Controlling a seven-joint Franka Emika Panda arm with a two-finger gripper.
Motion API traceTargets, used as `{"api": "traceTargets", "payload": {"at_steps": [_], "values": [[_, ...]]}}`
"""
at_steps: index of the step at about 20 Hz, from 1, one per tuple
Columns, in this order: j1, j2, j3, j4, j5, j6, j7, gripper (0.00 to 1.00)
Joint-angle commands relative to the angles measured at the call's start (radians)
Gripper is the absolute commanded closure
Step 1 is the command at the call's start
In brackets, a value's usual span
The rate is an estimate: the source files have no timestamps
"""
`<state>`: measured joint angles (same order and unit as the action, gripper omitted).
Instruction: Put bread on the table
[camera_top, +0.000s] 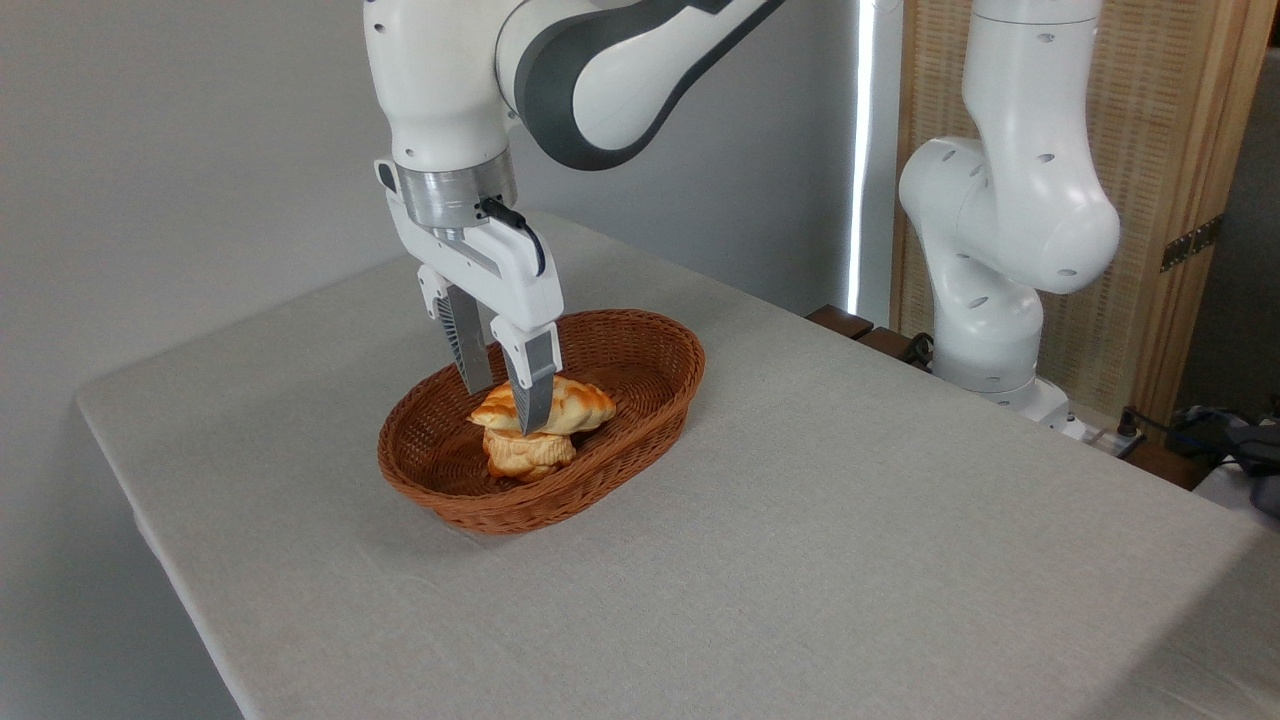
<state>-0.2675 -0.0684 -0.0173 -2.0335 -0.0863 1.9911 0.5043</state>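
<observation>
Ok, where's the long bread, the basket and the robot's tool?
bread (580, 402): fixed camera, glossy top right of the front finger.
basket (640, 325): fixed camera, far wicker rim.
tool (505, 400): fixed camera, midway between the fingertips, either side of the bread.

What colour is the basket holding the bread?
Reddish-brown woven wicker basket, clearest in the fixed camera view.

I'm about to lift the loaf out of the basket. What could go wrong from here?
1. If the tool grips the loaf near one end, the long free end may sag or pivot and slip out.
2. The loaf rests on the smaller bread piece; that piece may shift as the loaf lifts.
3. The basket rim stands higher than the bread, so a low sideways move toward the table could catch the rim and drag the basket.
</observation>
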Motion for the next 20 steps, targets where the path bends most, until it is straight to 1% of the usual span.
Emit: {"api": "traceTargets", "payload": {"at_steps": [1, 3, 8, 9, 10, 12, 13, 15, 17, 20], "values": [[-0.007, -0.008, -0.004, -0.024, 0.000, 0.018, -0.009, 0.00], [-0.007, -0.008, -0.022, -0.031, 0.003, 0.012, -0.003, 0.00], [-0.006, -0.008, -0.023, -0.031, 0.003, 0.012, -0.003, 0.01], [-0.006, -0.008, -0.023, -0.031, 0.003, 0.012, -0.001, 0.08], [-0.004, -0.008, -0.021, -0.031, 0.003, 0.012, 0.000, 0.17], [-0.004, -0.008, -0.021, -0.030, 0.003, 0.012, 0.003, 0.41], [-0.003, -0.008, -0.021, -0.030, 0.003, 0.012, 0.006, 0.49], [0.001, -0.010, -0.019, -0.030, 0.007, 0.011, 0.019, 0.61], [0.004, -0.010, -0.018, -0.030, 0.040, 0.009, 0.026, 0.61], [0.004, -0.013, -0.015, -0.030, 0.045, 0.008, 0.026, 0.61]]}}
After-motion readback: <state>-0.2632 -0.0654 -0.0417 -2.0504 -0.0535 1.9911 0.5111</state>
